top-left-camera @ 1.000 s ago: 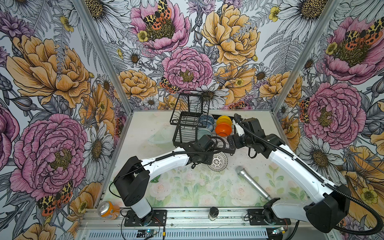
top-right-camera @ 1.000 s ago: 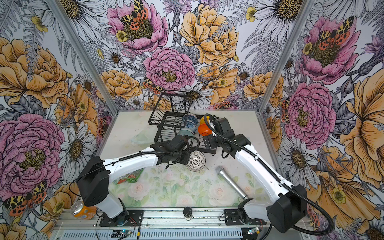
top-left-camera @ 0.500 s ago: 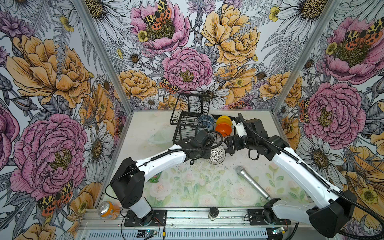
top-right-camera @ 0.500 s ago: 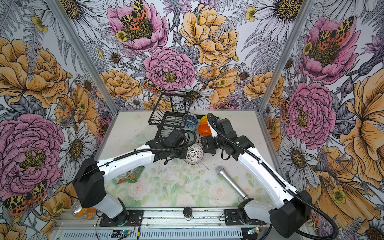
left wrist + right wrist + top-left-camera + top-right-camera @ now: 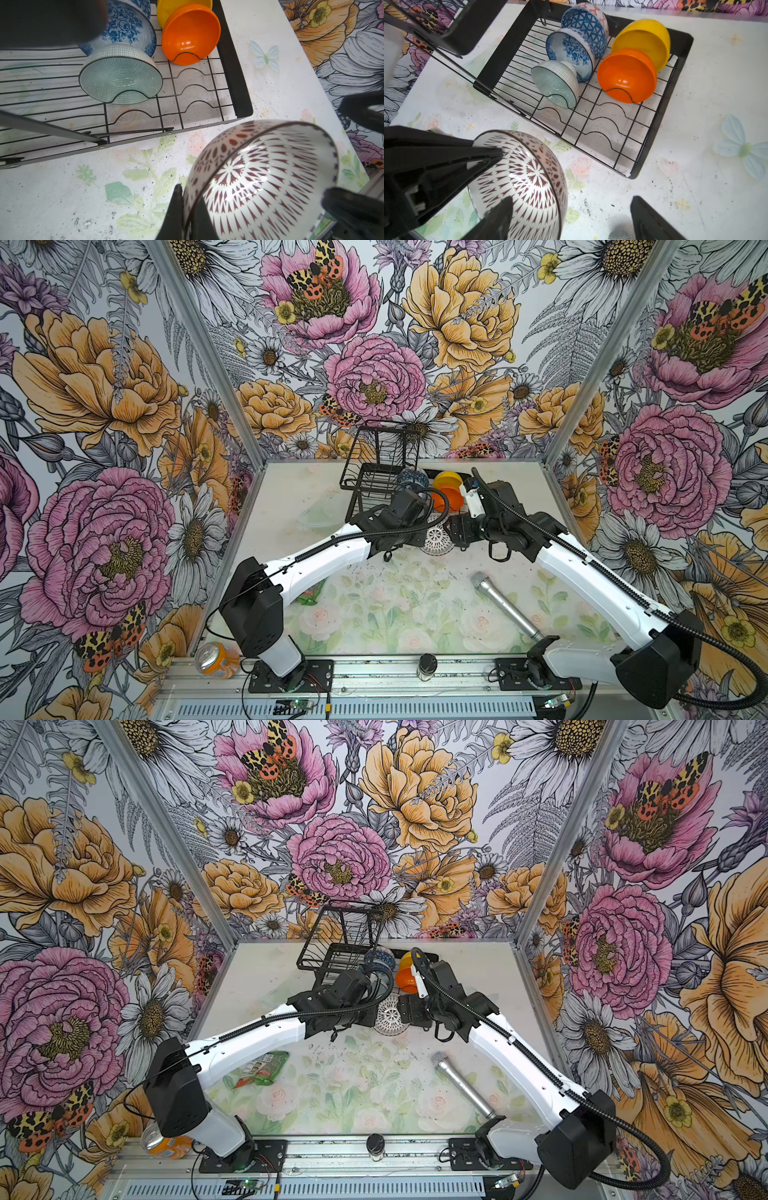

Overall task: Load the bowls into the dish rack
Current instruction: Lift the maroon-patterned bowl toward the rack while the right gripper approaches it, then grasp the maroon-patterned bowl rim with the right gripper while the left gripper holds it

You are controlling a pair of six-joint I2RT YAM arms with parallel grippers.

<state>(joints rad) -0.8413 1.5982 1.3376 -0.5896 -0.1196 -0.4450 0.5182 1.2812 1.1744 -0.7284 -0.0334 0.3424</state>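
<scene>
Centrally, in both top views, the white patterned bowl (image 5: 436,537) is seen just below the dish rack (image 5: 360,472). It is outside the rack, between the ends of the left arm (image 5: 328,556) and the right arm (image 5: 582,568), which meet at mid-frame. The blue geometric bowl (image 5: 412,479), yellow bowl (image 5: 448,479) and orange bowl (image 5: 451,498) are shown at the right end of the rack's lower tray. A microphone (image 5: 503,605) lies on the table (image 5: 374,626) at lower right.

Left wrist view: the left gripper (image 5: 185,199) is shown clamped on the rim of the white patterned bowl, one finger inside and one outside. The bowl is held on edge beside the rack's corner. The mint bowl (image 5: 120,83) and floral bowl (image 5: 128,27) are seen propped on edge in the wavy slots.

Right wrist view: the jaws of the right gripper (image 5: 571,199) are spread wide and nothing is gripped. One finger is seen in front of the white patterned bowl's interior, where contact cannot be told, and the other over bare table. Five bowls are shown in the tray in two rows: geometric, floral and mint in one, yellow and orange beside it.
</scene>
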